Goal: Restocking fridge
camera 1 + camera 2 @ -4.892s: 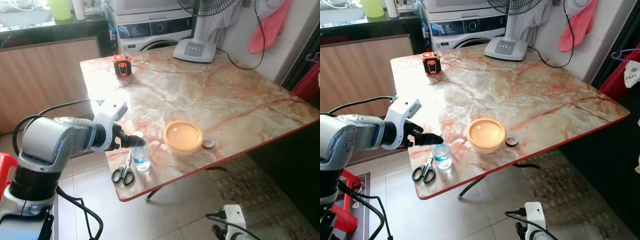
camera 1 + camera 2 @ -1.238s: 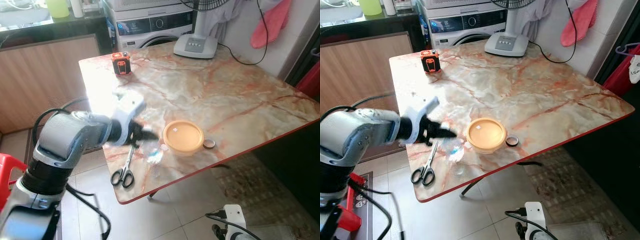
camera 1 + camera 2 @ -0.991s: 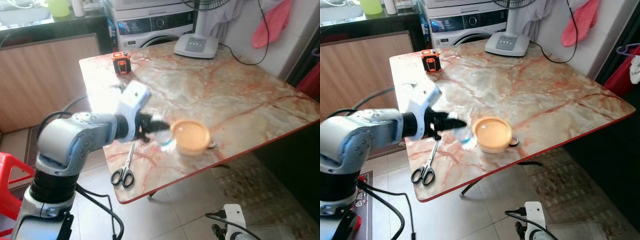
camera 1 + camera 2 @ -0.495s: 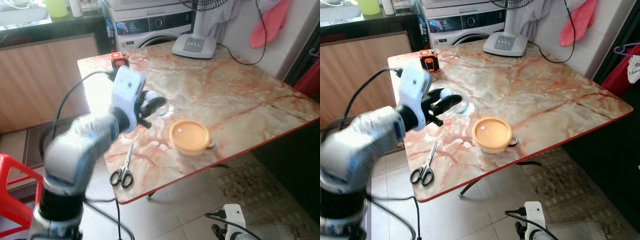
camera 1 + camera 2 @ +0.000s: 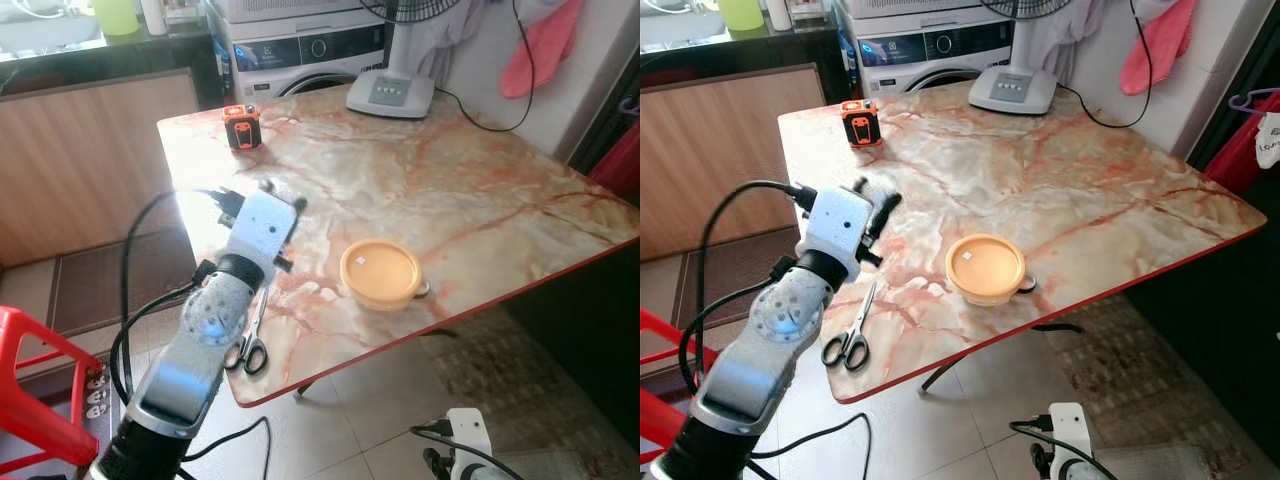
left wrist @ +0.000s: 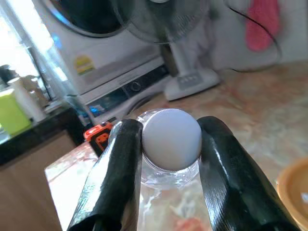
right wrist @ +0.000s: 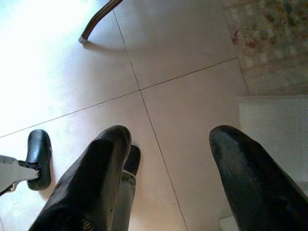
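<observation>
**Left gripper holds a small clear bottle above the table's left side**

We note, nearest to us, the right gripper [image 7: 166,187] hanging low over a tiled floor [image 7: 183,57], its two black fingers [image 7: 96,183] spread wide with nothing between them. One curved table leg [image 7: 98,17] stands on the tiles beyond it.

At the table's near left corner we find a pair of black-handled scissors [image 5: 848,338] lying flat on the marble-patterned table [image 5: 1060,190], close to its red-trimmed near edge.

Above the table's left side we record the raised left arm. The left gripper [image 6: 171,159] has its fingers [image 6: 118,178] closed against the two sides of a small clear bottle with a white cap [image 6: 172,139]; the cap faces the wrist camera. In the head views the bottle is largely hidden behind the white wrist housing [image 5: 262,228], so we cannot tell how high it stands above the tabletop.

Toward the middle of the near edge sits a round orange container with a lid [image 5: 985,268]. A small dark round item [image 5: 1026,283] lies just beside it on its right; we cannot tell what it is.

Near the far left corner stands an orange and black device [image 5: 861,124]. At the far edge rests the white base of a standing fan [image 5: 1014,92], a black cable [image 5: 1110,125] running off behind it.

Beyond the table we observe a washing machine [image 5: 930,50], a wooden cabinet front [image 5: 730,150] to its left, and a pink cloth [image 5: 1158,40] hanging at the wall on the right. A red plastic stool [image 5: 35,395] stands on the floor off the table's left edge.
</observation>
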